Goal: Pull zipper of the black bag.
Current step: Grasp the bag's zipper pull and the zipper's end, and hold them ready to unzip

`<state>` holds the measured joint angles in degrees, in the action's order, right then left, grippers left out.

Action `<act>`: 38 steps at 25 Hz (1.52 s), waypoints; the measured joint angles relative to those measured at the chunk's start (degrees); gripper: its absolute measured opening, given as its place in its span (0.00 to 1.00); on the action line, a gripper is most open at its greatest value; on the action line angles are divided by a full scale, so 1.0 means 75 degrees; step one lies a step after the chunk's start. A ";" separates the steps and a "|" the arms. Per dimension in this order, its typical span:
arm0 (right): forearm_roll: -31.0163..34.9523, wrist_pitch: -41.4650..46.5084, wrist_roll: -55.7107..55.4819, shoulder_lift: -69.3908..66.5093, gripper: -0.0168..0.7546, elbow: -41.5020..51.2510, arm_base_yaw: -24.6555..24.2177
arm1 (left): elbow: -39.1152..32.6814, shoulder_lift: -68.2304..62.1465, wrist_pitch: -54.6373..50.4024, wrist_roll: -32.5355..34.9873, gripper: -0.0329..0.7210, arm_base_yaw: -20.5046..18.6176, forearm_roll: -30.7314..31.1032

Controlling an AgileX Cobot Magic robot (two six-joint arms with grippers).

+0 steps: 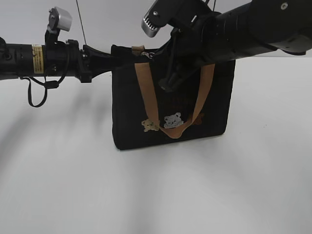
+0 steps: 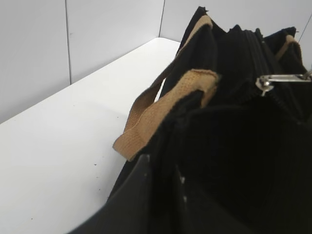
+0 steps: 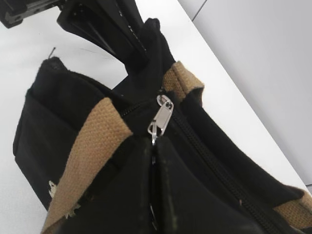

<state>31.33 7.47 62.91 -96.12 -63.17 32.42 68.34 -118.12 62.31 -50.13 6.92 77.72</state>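
Observation:
The black bag stands upright on the white table, with tan handles and bear patches on its face. My left gripper is shut on the fabric at the bag's top left corner; in the left wrist view its jaws pinch the black edge beside a tan strap. My right gripper is at the top seam, shut on the zipper, whose silver pull runs into the closed jaws. The zipper also shows in the left wrist view and the exterior view.
The white table spreads around the bag, with a grey wall behind it. The left gripper's black body shows at the far end of the bag in the right wrist view. A tan handle loop hangs down the bag's face.

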 joint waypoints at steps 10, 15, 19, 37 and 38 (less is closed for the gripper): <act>0.0000 0.0013 -0.0007 0.0009 0.00 0.0000 0.0000 | 0.0000 0.0000 -0.0005 0.0000 0.10 0.0000 0.0007; 0.0000 0.0193 -0.0158 0.0009 0.00 -0.0188 0.0000 | 0.0000 0.0000 -0.0005 0.0000 0.10 0.0000 0.0073; -0.0007 0.0279 -0.0282 0.0027 0.00 -0.0318 -0.0009 | 0.0000 0.0000 0.0002 0.0000 0.10 0.0000 0.0080; 0.0000 0.0848 -0.1343 0.0328 0.00 -0.0318 -0.1090 | 0.0000 0.0015 0.0147 0.0000 0.10 0.0015 0.0112; 0.0000 0.0872 -0.1358 0.0328 0.00 -0.0318 -0.1148 | 0.0000 0.0015 0.0147 0.0000 0.10 0.0015 0.0112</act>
<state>31.33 14.01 52.72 -93.66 -65.56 23.80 68.34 -118.01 63.41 -50.13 7.03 78.55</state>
